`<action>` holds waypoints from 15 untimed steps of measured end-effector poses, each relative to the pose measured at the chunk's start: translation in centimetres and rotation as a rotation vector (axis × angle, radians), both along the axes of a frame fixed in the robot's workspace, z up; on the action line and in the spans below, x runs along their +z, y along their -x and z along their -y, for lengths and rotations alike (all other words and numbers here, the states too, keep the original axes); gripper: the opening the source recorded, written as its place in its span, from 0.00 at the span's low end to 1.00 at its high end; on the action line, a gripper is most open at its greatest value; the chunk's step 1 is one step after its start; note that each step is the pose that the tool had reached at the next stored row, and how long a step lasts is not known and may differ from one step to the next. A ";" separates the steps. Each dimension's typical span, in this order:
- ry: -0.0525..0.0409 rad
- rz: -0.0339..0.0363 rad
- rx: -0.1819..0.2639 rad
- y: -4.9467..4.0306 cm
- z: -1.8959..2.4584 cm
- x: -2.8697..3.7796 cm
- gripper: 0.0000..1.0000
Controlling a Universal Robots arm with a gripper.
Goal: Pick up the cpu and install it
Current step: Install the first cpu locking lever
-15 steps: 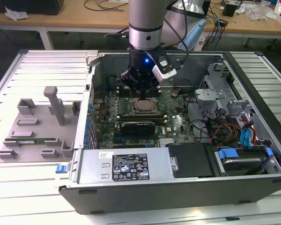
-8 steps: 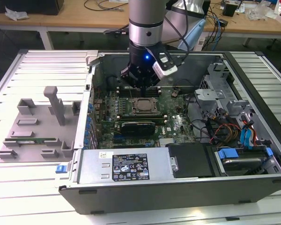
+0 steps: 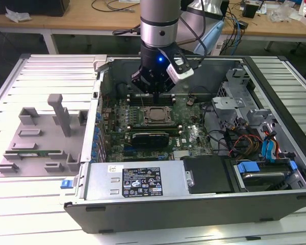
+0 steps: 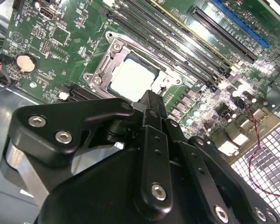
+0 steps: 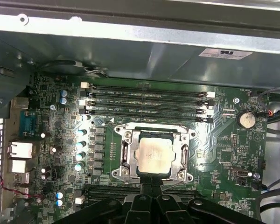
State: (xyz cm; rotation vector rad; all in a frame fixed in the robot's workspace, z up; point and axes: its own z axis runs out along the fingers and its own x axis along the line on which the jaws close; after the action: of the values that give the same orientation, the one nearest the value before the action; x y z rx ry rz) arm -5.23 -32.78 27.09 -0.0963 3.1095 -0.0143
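1. My pincer (image 5: 151, 176) hangs inside the open computer case (image 3: 275, 109), pointing down at the motherboard (image 5: 224, 140). In both wrist views the two black fingers (image 4: 151, 100) lie pressed together with nothing between them.
2. The cpu (image 5: 152, 156) is just past the fingertips, lying flat in its socket with its pale metal top up. In the exterior view it sits right below the pincer (image 3: 156, 93). I cannot tell whether the tips touch it.
3. Around the cpu runs the metal socket frame (image 5: 126, 151), the nearest thing to the pincer after the chip itself.
4. Beyond the socket from the pincer lie the long memory slots (image 5: 147, 100), running parallel to each other.
5. To one side of the socket stands a row of blue-topped capacitors (image 5: 79, 149). On the opposite side, farther from the pincer, sits a round coin battery (image 5: 246, 119).
6. Well away from the pincer, at the case's near wall in the exterior view, lies the grey power supply (image 3: 137, 181).
7. Outside the case, on the exterior view's left, a grey holder tray (image 3: 38, 138) rests on the table.
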 end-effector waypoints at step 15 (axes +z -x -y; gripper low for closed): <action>-0.0002 0.0031 0.000 2.21 0.00 0.37 0.11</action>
State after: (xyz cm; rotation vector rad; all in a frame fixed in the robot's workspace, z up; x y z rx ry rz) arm -7.44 -32.78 27.46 -0.0958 3.1064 -0.0141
